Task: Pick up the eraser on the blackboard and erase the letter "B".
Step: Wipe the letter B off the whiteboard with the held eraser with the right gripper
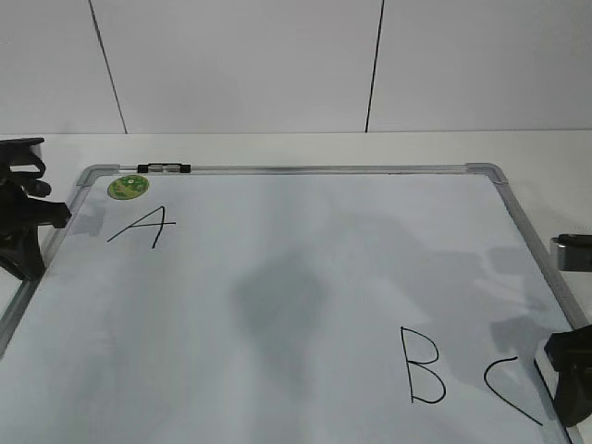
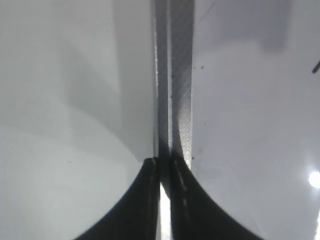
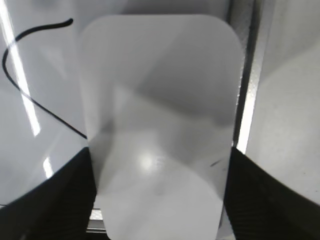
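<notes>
The blackboard lies flat with a silver frame. The black letter "B" is drawn near its front right. The white eraser sits between my right gripper's black fingers, which are closing on its long sides. It is over the board's right frame. In the exterior view the eraser shows at the right edge, beyond my right gripper. My left gripper is shut and empty over the board's left frame. It also shows at the far left of the exterior view.
A black "A" is at the board's back left. A "C"-like curve is right of the "B" and also shows in the right wrist view. A black-ended clip lies on the top frame beside a round green magnet.
</notes>
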